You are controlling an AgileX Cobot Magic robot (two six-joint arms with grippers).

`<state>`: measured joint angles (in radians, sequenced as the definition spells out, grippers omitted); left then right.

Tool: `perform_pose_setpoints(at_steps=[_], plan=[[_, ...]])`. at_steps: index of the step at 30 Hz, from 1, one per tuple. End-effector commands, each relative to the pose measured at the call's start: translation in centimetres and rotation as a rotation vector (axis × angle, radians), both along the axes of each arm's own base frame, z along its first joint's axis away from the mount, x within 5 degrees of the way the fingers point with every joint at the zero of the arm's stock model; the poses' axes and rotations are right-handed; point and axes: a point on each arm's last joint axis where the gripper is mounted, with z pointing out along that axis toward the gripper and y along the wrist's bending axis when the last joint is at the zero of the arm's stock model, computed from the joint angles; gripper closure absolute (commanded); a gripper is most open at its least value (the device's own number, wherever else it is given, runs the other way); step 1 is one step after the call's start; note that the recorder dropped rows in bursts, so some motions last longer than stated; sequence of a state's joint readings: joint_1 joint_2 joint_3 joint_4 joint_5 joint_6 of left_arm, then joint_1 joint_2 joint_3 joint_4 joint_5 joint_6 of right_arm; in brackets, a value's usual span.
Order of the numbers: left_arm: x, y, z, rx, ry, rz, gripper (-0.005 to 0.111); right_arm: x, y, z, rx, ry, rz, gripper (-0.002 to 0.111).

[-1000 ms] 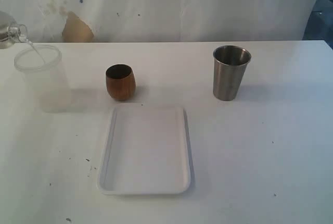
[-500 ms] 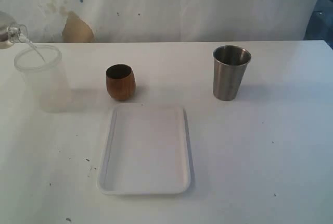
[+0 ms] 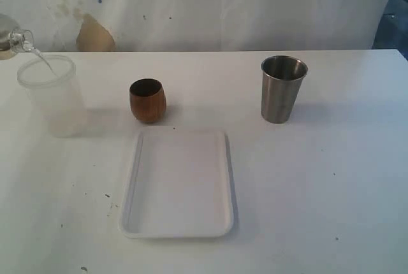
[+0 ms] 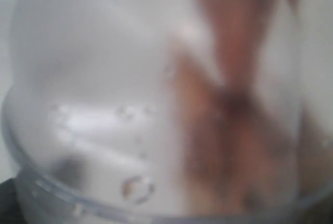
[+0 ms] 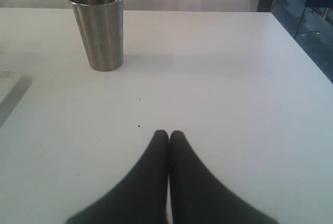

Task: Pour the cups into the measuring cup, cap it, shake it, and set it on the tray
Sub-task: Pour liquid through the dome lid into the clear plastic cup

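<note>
A clear vessel with a domed top and short neck (image 3: 15,39), apparently a bottle, hangs tilted at the far left edge. A thin stream (image 3: 43,62) runs from it into a frosted cup (image 3: 54,99). The same clear wall (image 4: 104,104), beaded with droplets, fills the left wrist view and hides the left fingers; no scale shows. The brown wooden cup (image 3: 147,100) and the steel tumbler (image 3: 282,89) stand upright behind the white tray (image 3: 131,185). My right gripper (image 5: 169,134) is shut and empty, low over the table, short of the tumbler (image 5: 99,28).
A white wall with a brown stain (image 3: 94,35) closes the back of the table. The table's right edge (image 5: 307,52) drops off beside the right gripper. One corner of the tray (image 5: 8,96) shows in the right wrist view.
</note>
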<state>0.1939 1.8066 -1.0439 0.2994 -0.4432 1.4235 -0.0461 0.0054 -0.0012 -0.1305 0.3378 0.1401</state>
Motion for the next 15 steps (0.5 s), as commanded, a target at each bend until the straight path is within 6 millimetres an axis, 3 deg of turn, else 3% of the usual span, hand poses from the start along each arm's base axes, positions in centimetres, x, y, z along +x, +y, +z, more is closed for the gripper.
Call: perform_pose_setpoints(at_steps=[1, 15], plan=[[0.24, -0.03, 1.86, 0.050, -0.118, -0.023, 0.107, -0.02, 0.03, 0.00, 0.005, -0.007, 0.005, 0.108], [0.24, -0.08, 2.14, 0.155, -0.137, -0.046, 0.107, -0.02, 0.03, 0.00, 0.005, -0.007, 0.005, 0.108]])
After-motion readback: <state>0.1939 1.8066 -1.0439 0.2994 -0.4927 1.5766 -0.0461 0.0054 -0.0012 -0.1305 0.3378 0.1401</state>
